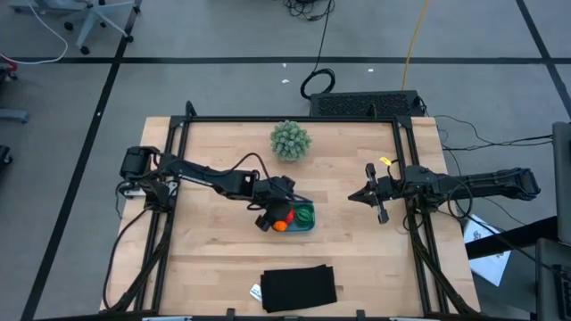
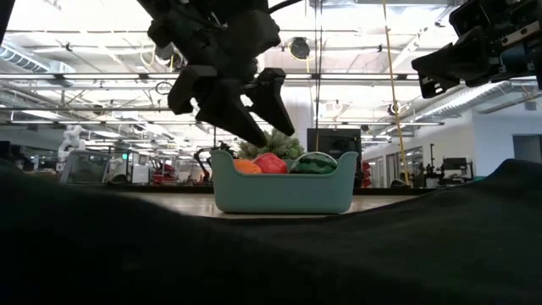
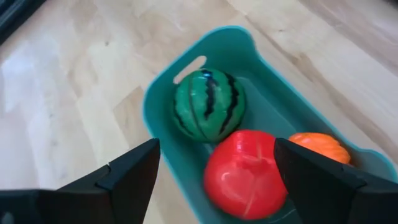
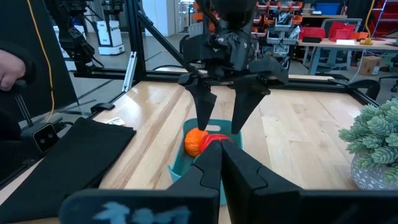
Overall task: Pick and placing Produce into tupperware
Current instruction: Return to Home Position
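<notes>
The teal tub stands on the table's middle and also shows in the low view. In it lie the dark green striped piece, the red piece and the orange ball. My left gripper is open and empty. It points down over the tub, one finger on either side of the red piece and above it. In the low view its fingertips stand above the rim. My right gripper is shut and empty, held above the table to the right of the tub.
A pale green spiky ball stands at the far middle of the table. A black flat rectangle lies at the near edge with a small white tag beside it. Black frame rails run along the table's sides.
</notes>
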{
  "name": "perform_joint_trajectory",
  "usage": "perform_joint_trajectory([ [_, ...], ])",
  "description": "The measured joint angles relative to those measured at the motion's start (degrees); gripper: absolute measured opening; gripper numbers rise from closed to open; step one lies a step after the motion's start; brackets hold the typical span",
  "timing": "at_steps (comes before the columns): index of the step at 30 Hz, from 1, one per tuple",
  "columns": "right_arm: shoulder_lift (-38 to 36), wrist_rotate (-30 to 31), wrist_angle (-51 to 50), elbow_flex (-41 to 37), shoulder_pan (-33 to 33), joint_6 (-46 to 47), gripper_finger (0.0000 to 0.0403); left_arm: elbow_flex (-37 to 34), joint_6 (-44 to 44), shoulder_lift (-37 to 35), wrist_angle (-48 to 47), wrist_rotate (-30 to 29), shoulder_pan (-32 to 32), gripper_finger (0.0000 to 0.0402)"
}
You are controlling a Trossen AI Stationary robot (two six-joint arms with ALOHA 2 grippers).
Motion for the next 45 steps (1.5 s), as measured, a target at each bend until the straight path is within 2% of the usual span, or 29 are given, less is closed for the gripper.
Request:
perform_joint_trajectory([
  [4, 0.00, -0.01, -0.02, 0.00, -0.01, 0.17, 0.0000, 0.91, 0.25, -0.02, -0.39, -1.22, -0.17, 0.0308],
  [7, 0.00, -0.01, -0.02, 0.00, 0.00, 0.17, 0.0000, 1.33, -0.29, -0.02, -1.23, -1.26, -0.17, 0.0274],
  [10, 0.00, -0.01, -0.02, 0.00, -0.01, 0.17, 0.0000, 2.06, -0.50, -0.48, -3.87, -2.83, -0.19, 0.0219],
  [18, 0.00, -0.01, 0.18, 0.00, 0.01, 0.01, 0.0000, 2.46, -2.65, -6.97, -12.91, -7.17, -0.37, 0.0037],
  [20, -0.02, -0.01, 0.46, 0.00, 0.00, -0.43, 0.0000, 2.46, -3.10, -9.59, -15.36, -7.27, -0.65, 0.0010],
  [22, -0.02, -0.01, 0.57, 0.00, 0.01, -1.26, 0.0000, 2.46, -4.14, -12.32, -17.12, -8.43, -1.27, 0.0010],
  [26, -0.02, -0.01, 3.21, -0.02, 0.01, -1.38, 0.0000, 2.46, -5.50, -18.02, -19.80, -15.02, -3.14, 0.0004],
  [31, -0.68, -0.01, 5.06, -0.02, -0.01, -0.70, 0.0000, 0.00, -7.10, -25.72, -17.19, -21.38, -4.46, 0.0001],
  [38, -1.09, -0.01, 5.45, -0.02, -0.01, -0.96, 0.0000, -10.04, -7.70, -37.13, -4.70, -20.86, -2.12, 0.0001],
  [42, -1.57, -0.01, 5.65, -0.02, 0.01, -1.01, 0.0000, -17.53, -10.77, -43.48, 5.15, -16.48, 1.73, 0.0001],
  [45, -2.33, 0.01, 5.70, -0.02, -0.04, -1.12, 0.0000, -21.84, -14.87, -47.24, 9.16, -15.27, 4.34, 0.0000],
])
